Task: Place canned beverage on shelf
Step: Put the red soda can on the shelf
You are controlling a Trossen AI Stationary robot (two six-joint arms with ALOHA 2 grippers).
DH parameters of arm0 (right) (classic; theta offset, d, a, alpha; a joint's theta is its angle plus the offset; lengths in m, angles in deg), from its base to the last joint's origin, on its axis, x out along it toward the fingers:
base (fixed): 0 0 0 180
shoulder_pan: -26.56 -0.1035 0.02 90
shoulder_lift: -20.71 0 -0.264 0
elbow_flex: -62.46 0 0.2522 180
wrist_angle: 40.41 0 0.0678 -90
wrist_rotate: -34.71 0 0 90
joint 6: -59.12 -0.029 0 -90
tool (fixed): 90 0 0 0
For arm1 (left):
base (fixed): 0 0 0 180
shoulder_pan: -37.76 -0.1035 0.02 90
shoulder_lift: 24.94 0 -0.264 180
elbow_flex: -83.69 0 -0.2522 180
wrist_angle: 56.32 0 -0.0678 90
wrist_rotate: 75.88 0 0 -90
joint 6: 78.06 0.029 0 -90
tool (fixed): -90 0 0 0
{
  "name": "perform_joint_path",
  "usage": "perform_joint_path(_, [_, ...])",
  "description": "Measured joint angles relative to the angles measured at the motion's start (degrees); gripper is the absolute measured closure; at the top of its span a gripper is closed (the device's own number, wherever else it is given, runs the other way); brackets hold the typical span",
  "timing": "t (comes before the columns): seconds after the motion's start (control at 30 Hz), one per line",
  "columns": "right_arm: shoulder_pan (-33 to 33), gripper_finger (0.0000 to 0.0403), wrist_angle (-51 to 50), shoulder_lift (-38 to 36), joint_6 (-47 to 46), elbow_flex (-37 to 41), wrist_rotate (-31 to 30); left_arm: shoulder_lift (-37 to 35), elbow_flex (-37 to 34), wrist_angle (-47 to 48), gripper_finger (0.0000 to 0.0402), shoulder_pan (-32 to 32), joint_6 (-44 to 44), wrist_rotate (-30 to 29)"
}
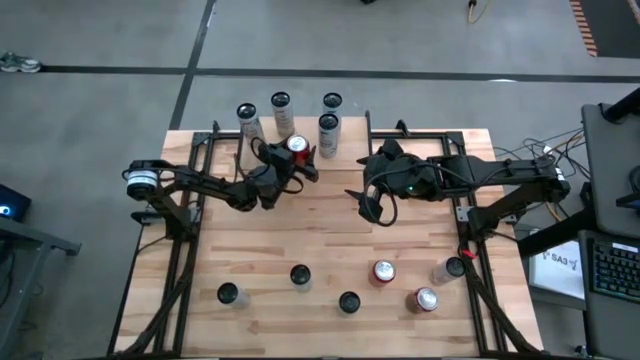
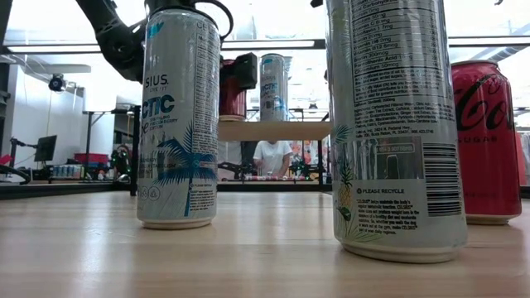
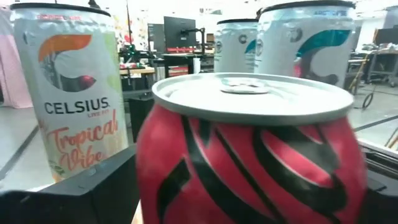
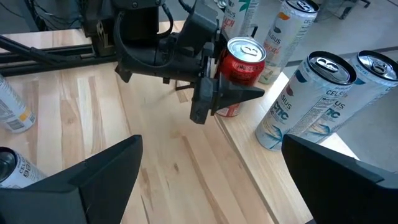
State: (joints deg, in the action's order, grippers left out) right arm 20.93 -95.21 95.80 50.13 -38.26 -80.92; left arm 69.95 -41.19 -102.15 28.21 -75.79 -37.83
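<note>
- The left gripper (image 1: 298,160) stands at about 11 o'clock from the table's middle in the high view, its fingers spread wide on either side of the red can (image 1: 297,148)
- In the right wrist view that red can (image 4: 244,65) sits upright between the left arm's fingers, its base at the near edge of the shelf (image 4: 323,146); whether the pads touch it I cannot tell
- The can's long axis is vertical, lid up, as the left wrist view shows, with the tall Celsius cans (image 1: 328,134) upright close by on the shelf, at about 12 o'clock
- The left arm is plainly the nearer one
- The right gripper (image 1: 368,197) hovers at about 1 o'clock from the middle, fingers wide and empty, well apart from the red can
- My judgement: the left gripper closing on the can is what comes next
</note>
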Motion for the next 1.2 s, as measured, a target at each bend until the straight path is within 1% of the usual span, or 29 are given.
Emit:
perform_joint_path(0.4, [0.0,0.0028,0.01,0.0,0.0,0.01,0.0,-0.67,0.0,-0.96,0.0048,0.0,0.49,-0.01])
perform_joint_path(0.57, [0.0,0.0028,0.0,0.0,0.0,0.0,0.0,-2.26,0.0,-0.91,0.0047,0.22,0.74,-0.01])
perform_joint_path(0.77, [0.0,0.0028,0.03,0.0,0.0,0.01,0.0,-4.79,0.0,-0.9,0.0047,0.78,3.27,0.01])
perform_joint_path(1.0, [0.0,0.0028,0.24,0.0,-0.02,0.02,0.0,-6.45,0.0,-0.88,0.0047,0.89,3.53,0.05])
perform_joint_path(1.2, [0.0,0.0028,0.71,0.0,-0.02,0.02,0.0,-8.42,0.0,-1.08,0.0047,1.28,3.87,1.96])
